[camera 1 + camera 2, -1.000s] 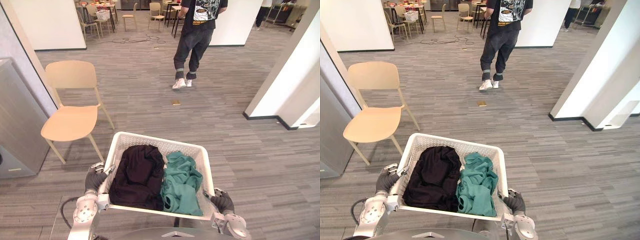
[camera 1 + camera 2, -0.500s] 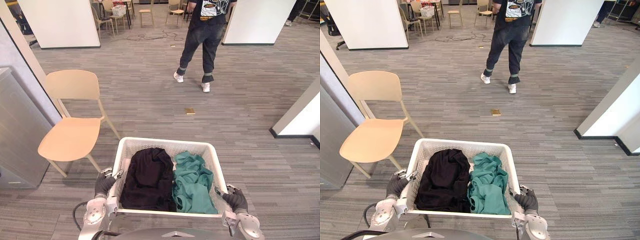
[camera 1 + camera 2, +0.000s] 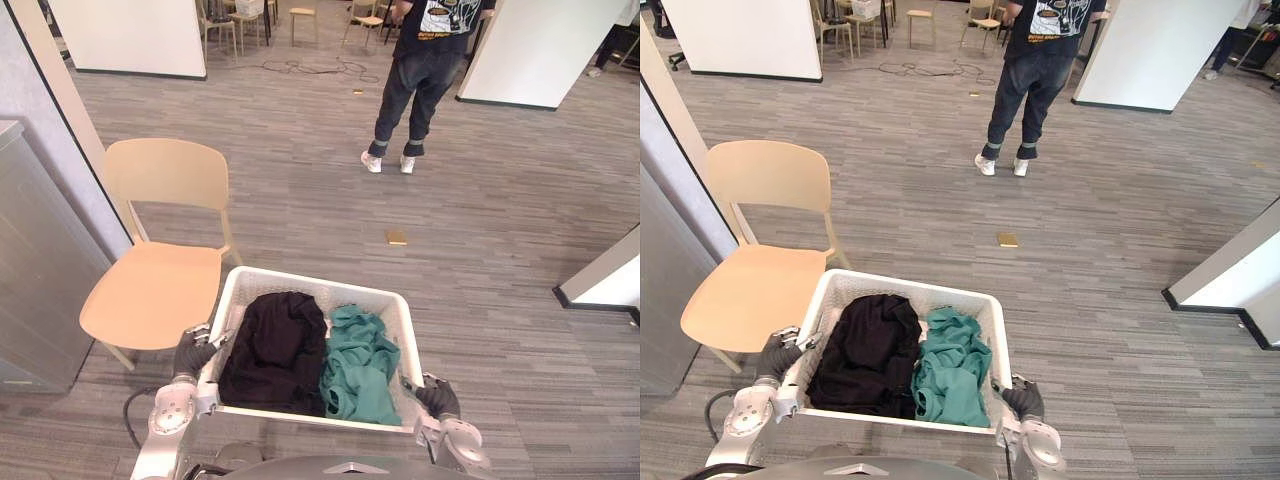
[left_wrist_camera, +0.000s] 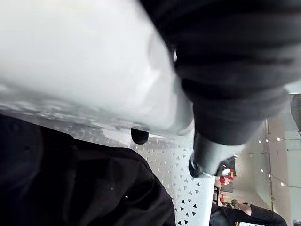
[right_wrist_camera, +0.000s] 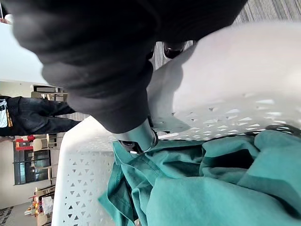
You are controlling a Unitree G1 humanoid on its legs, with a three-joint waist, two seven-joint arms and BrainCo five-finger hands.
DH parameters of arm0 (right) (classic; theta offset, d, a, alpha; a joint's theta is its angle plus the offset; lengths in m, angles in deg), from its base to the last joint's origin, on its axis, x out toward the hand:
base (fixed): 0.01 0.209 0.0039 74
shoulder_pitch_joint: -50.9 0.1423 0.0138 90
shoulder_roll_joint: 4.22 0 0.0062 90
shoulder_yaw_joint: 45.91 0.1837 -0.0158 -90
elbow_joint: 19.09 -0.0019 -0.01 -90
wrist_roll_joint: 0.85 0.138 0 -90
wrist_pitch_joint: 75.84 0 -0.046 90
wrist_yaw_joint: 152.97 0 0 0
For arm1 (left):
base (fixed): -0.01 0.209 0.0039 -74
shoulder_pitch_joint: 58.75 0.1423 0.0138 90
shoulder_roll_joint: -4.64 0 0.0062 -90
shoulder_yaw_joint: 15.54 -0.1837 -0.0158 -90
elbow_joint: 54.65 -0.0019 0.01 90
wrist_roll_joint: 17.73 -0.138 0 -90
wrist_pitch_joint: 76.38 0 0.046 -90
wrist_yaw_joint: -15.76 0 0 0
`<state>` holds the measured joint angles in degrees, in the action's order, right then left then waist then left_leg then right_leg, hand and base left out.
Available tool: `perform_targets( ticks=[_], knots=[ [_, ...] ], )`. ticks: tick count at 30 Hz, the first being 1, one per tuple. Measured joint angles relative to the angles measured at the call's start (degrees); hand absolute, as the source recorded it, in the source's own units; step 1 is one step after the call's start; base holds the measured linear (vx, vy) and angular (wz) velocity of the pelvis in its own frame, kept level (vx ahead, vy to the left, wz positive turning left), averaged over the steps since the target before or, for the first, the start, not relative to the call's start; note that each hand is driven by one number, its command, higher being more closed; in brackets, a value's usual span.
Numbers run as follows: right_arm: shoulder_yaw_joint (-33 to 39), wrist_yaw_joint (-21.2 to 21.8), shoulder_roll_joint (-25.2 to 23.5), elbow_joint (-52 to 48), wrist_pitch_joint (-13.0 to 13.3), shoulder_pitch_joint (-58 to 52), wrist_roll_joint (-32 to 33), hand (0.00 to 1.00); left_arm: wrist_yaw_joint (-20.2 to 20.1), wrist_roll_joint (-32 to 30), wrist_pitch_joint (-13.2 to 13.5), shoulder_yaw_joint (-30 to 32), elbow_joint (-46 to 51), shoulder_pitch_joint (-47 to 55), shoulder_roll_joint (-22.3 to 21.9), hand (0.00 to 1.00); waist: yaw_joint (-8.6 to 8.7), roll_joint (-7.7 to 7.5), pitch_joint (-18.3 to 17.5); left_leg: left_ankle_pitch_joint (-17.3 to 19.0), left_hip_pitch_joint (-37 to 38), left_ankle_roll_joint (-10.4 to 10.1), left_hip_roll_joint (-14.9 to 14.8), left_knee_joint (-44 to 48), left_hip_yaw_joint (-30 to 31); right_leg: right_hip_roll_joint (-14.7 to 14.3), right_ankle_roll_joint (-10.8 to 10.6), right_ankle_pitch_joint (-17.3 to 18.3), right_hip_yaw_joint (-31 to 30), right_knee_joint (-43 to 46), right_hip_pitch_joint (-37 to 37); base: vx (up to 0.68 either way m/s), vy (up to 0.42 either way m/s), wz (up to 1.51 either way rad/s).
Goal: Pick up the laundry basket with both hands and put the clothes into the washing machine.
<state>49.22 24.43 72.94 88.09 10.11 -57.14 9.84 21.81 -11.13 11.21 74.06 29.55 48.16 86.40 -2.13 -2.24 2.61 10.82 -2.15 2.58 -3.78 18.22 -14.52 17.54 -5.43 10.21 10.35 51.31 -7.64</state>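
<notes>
- Basket (image 3: 345, 288): white, perforated walls, held between both hands just ahead of the robot, its long sides running left to right
- Left hand (image 3: 192, 355): on the basket's left short side; in the left wrist view its fingers (image 4: 214, 153) curl over the rim with dark tips inside the wall, so it holds the basket
- Right hand (image 3: 438, 398): on the right short side near the robot-side corner; in the right wrist view its fingers (image 5: 141, 135) hook over the rim, so it too holds the basket
- Black garment (image 3: 272, 350): crumpled in the left half of the basket, touching the left wall
- Teal garment (image 3: 358, 365): crumpled in the right half, pressed against the black garment and the right wall
- Chair (image 3: 155, 295): pale tan, standing on the floor (image 3: 300, 190) just beside the basket's left far corner
- Cabinet (image 3: 35, 270): grey, left of the chair, against the wall
- Person (image 3: 425, 70): dark shirt, dark trousers, white shoes, standing well beyond the basket
- Small tan item (image 3: 397, 238): flat on the floor between the person and the basket
</notes>
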Motion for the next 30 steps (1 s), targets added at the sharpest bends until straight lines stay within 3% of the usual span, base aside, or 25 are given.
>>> perform_targets(
  ticks=[3, 4, 5, 6, 8, 9, 17, 21, 22, 27, 30],
  knots=[
    [-0.7, 0.1, 0.7, -0.2, 0.0, -0.2, 0.0, 1.0, 0.0, 0.1, 0.0, -0.1, 0.0, -0.1, 0.4, 1.0, 0.77, -0.36, -0.2, -0.3, 1.4, -1.7, 0.2, -1.4, 0.0, -2.1, -0.2, 1.8, 3.2, -15.9, -1.8, 0.04, -0.062, 0.07],
    [-0.7, 0.0, 0.8, -0.3, 0.0, -0.5, 0.0, 1.0, 0.0, 0.1, 0.0, -0.4, 0.0, -0.1, 0.4, 1.0, 0.91, -1.38, -0.6, -0.2, 1.2, -2.3, 0.9, -1.4, 0.3, -2.8, 0.4, -2.0, 2.7, -25.3, -1.2, 0.09, -0.14, 0.22],
    [-0.6, 0.0, 0.6, -0.2, 0.0, -1.1, 0.0, 1.0, -0.1, 0.1, 0.1, -0.6, -1.0, -0.5, 0.1, 1.0, 0.94, -3.36, -0.9, 0.4, 1.4, -3.5, 1.8, -1.2, 1.3, -3.0, -1.1, -6.0, 2.7, -30.2, 0.0, 0.14, -0.201, 0.28],
    [-0.3, 0.0, 1.9, -0.4, -0.3, -1.9, -0.2, 1.0, -0.1, 0.0, -0.1, -1.2, -2.5, -0.5, -1.4, 1.0, 0.78, -1.52, -1.0, 0.5, 1.5, -4.5, 0.5, -1.4, 2.4, -4.5, -0.8, -6.3, 4.1, -33.0, 1.8, 0.13, -0.177, 0.26],
    [-0.3, 0.0, 3.5, -0.6, -0.3, -2.4, -0.9, 1.0, -0.2, 0.1, -0.1, -1.6, -2.7, -0.1, -2.9, 1.0, 0.76, -0.5, -0.9, 0.3, 1.1, -5.1, -1.1, -1.5, 3.4, -6.3, 0.0, -7.2, 5.9, -36.2, 3.4, 0.1, -0.128, 0.13],
    [-0.3, 0.0, 4.2, -0.6, -0.3, -2.4, -1.3, 1.0, -0.3, 0.1, -0.1, -1.6, -2.7, 0.1, -3.7, 1.0, 0.4, 0.74, -1.4, 0.0, 1.2, -5.7, -1.9, -2.4, 3.7, -7.7, 0.5, -8.0, 6.3, -38.5, 4.1, 0.09, -0.116, 0.02],
    [0.1, 0.0, 4.2, -0.4, -0.1, -1.8, -1.6, 1.0, -0.5, 0.6, 0.2, -1.7, -5.4, -0.8, -3.2, 1.0, 0.6, 1.38, -1.7, -3.3, 3.4, -6.0, -1.9, -8.4, 4.4, -11.0, 1.0, -13.4, 7.3, -50.1, 8.8, 0.09, -0.047, 0.01],
    [0.1, 0.0, 4.0, 0.3, 0.0, -1.7, -1.5, 1.0, -0.5, 1.2, 0.3, -1.7, -6.4, -1.2, -2.9, 1.0, 0.66, 1.49, -1.7, -3.7, 3.5, -5.4, -1.1, -9.3, 3.6, -11.0, 1.1, -15.8, 6.5, -54.0, 9.7, 0.0, 0.019, -0.09],
    [0.1, 0.1, 3.0, 4.2, 0.1, -0.9, -0.8, 1.0, -1.4, 2.1, 0.3, -2.1, -8.0, -1.3, -1.1, 1.0, 2.1, 0.93, -1.5, -5.4, 3.4, -4.8, 1.3, -11.4, 3.9, -9.6, 0.7, -18.9, 4.3, -56.3, 8.1, 0.0, 0.005, -0.05],
    [0.2, 0.2, 3.0, 4.4, 0.1, -0.9, -0.7, 1.0, -1.4, 2.1, 0.3, -2.1, -8.0, -1.3, -1.1, 1.0, 2.2, 0.96, -1.5, -5.4, 3.3, -4.8, 1.2, -11.5, 3.9, -9.6, 0.7, -18.9, 4.2, -56.3, 8.1, 0.0, 0.0, 0.0],
    [1.0, 1.1, 3.0, 7.6, 0.7, -0.7, 3.6, 1.0, -1.4, 2.4, 0.3, -2.3, -8.6, -1.7, -1.1, 1.0, 2.17, 1.02, -1.5, -5.3, 3.0, -5.0, 1.1, -12.1, 3.5, -9.6, 0.8, -18.8, 3.8, -56.3, 7.6, 0.0, 0.0, -0.04]
  ],
)
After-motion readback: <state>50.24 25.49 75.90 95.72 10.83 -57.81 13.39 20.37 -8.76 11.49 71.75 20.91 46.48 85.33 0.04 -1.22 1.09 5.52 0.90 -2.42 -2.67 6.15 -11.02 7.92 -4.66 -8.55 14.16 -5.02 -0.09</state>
